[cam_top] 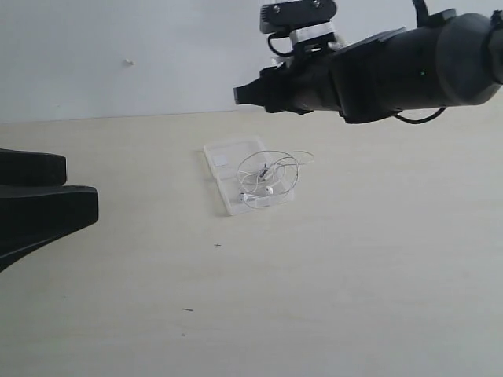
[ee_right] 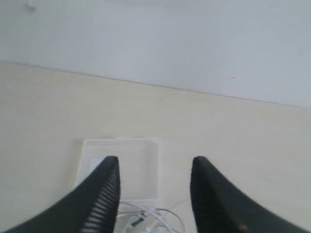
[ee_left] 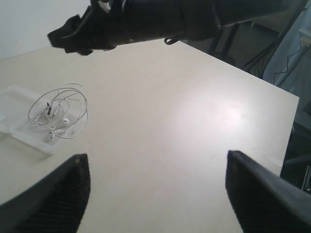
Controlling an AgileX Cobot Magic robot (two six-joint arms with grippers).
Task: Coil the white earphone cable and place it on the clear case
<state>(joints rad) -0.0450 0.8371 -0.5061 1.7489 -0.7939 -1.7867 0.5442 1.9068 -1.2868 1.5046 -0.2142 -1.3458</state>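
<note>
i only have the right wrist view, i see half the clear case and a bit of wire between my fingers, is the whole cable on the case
observer: mostly. the white earphone cable lies loosely coiled on the clear case, with a few loops reaching past its edge over the table.
operator: where are the earbuds
observer: both earbuds lie on the half without the label.
operator: left arm near it
observer: no, the left gripper is open, empty and off to the side.

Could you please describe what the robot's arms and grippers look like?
The left gripper and right gripper have black tapering fingers with ribbed pads. The right arm is bulky, rounded, black, with black cables and a camera on a pale bracket.
</note>
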